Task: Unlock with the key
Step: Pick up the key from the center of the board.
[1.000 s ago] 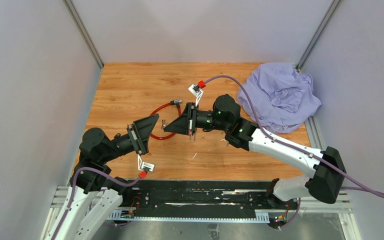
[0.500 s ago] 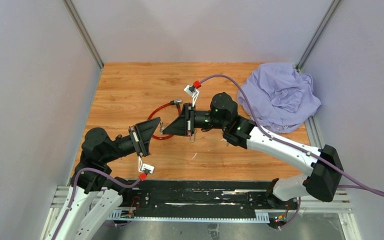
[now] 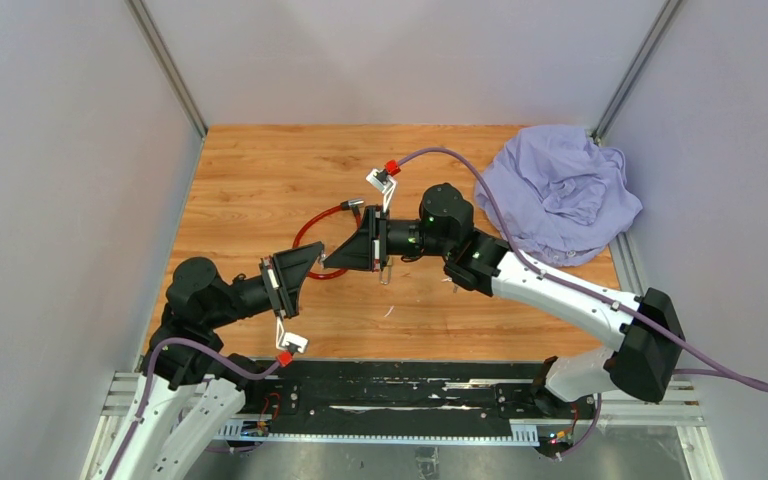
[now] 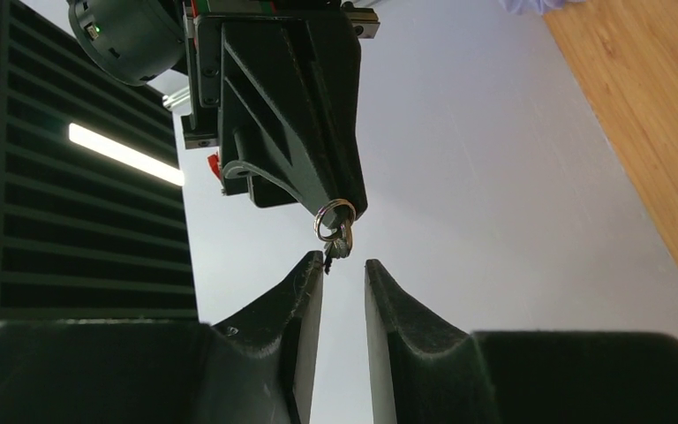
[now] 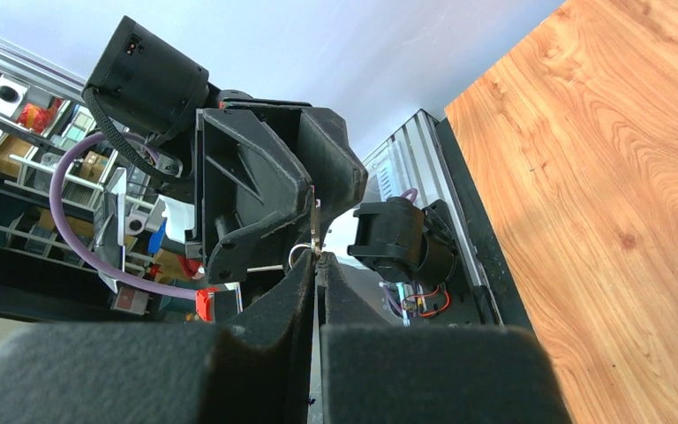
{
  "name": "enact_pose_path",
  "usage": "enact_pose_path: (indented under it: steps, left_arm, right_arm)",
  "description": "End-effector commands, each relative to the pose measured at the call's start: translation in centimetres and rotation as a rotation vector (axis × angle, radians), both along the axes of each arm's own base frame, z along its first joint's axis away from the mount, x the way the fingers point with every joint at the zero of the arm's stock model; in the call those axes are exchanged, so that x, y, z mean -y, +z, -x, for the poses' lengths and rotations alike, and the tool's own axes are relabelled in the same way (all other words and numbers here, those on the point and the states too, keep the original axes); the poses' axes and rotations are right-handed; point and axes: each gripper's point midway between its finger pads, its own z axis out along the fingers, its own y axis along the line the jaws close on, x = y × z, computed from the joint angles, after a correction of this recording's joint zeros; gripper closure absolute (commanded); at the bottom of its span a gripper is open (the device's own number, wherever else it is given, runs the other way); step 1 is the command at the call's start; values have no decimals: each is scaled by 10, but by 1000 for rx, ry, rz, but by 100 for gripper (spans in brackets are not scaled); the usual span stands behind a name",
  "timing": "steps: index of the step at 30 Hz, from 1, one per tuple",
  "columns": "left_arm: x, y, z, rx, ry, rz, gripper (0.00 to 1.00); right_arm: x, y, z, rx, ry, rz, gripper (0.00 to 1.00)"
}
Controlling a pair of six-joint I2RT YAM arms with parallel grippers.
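The key [image 4: 339, 244], clamped at the tips of the closed right gripper [image 5: 317, 261], dangles just ahead of the left gripper [image 4: 344, 281], whose 2 fingers stand slightly apart, empty, their gap nearly aligned with its long axis.

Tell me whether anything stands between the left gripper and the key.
Nothing visible does. The key hangs on its ring from the shut right gripper, directly before the gap of the open left gripper.
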Motion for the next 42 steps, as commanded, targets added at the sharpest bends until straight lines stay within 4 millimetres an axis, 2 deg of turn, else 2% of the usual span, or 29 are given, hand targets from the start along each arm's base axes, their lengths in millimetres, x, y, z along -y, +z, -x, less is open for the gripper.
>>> enact_pose_path:
  steps: [1, 14, 31, 33, 38, 42]
  left_arm:
    - [2, 7, 8, 99, -31, -27, 73]
    - [0, 9, 7, 111, -14, -20, 99]
    - [-3, 24, 7, 111, 1, 64, 100]
    - [-4, 23, 6, 109, 4, 66, 100]
    - [-5, 24, 5, 89, 13, 79, 100]
    - [-6, 21, 6, 74, 16, 78, 100]
  right_arm:
    - [-2, 17, -1, 16, 10, -44, 99]
    - [0, 16, -2, 12, -7, -46, 100]
    - [-1, 14, -6, -5, -28, -43, 99]
    - [-1, 13, -6, -7, -31, -41, 93]
    - [7, 13, -10, 5, -69, -34, 56]
    - [19, 20, -14, 42, -120, -39, 47]
